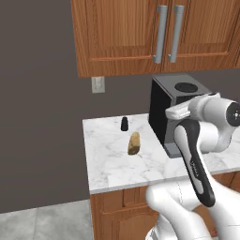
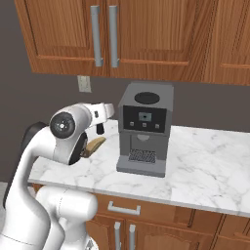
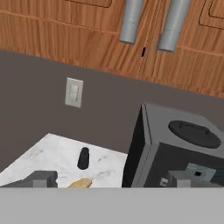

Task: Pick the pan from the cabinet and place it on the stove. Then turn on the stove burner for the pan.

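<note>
Fingers point(image 3: 43, 178) spread wide and holding nothing hover above the marble tabletop point(image 1: 108, 164), where a potato point(image 1: 134, 143) and a small black shaker point(image 1: 124, 123) lie apart near its left edge; the coffee machine point(image 2: 143, 128) stands beside; the cabinet point(image 1: 136, 35) hangs closed above.
</note>
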